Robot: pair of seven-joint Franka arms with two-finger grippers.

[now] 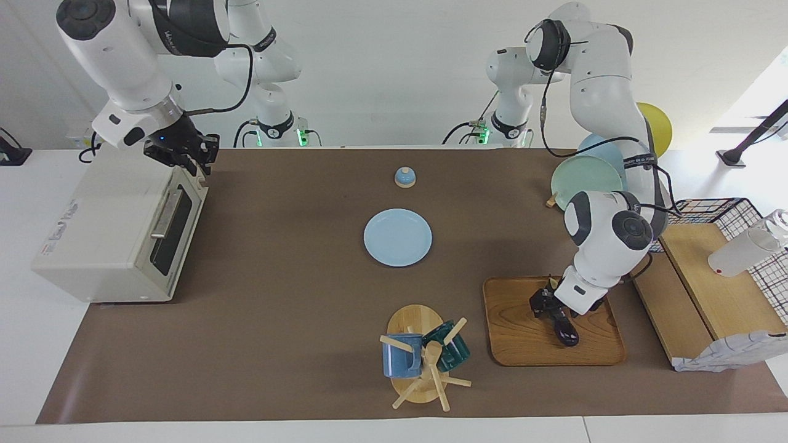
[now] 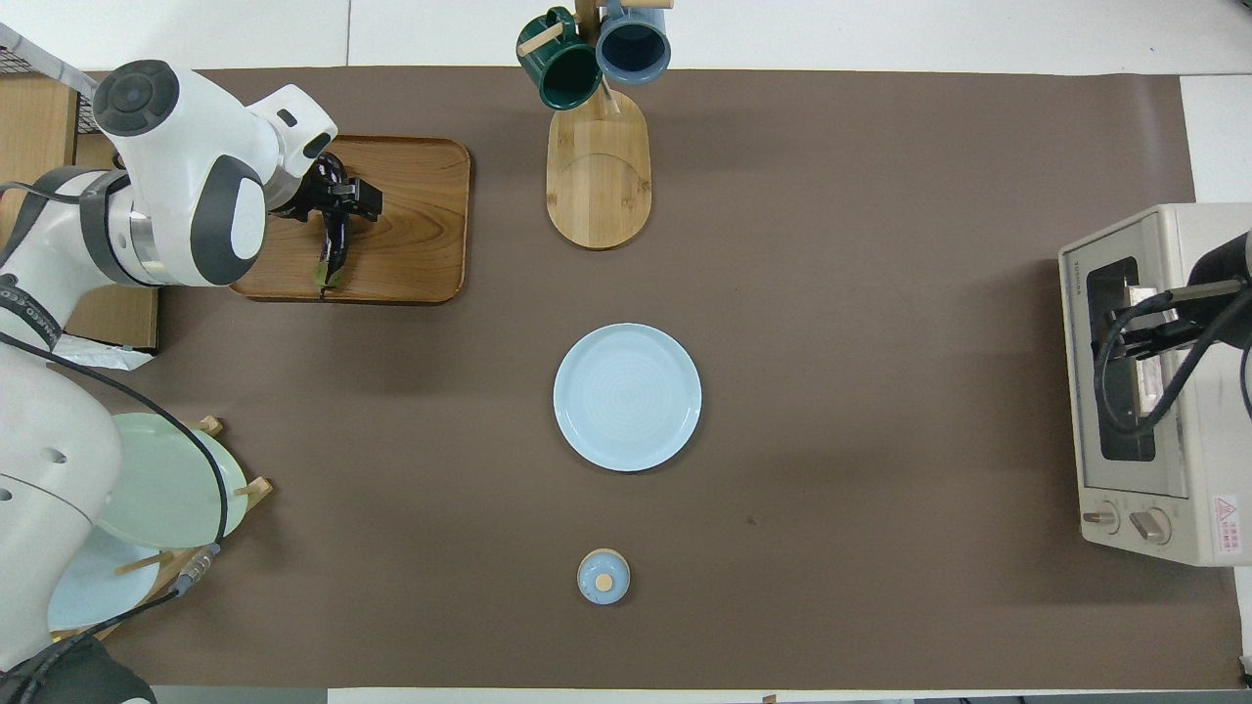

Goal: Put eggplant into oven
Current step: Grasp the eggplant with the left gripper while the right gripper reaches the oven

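At lower right, the left gripper [image 1: 550,306] straddles the eggplant [image 1: 565,326] on the wooden tray [image 1: 517,326]. At upper left, the right gripper [image 1: 196,161] hangs over the closed oven [image 1: 111,227].
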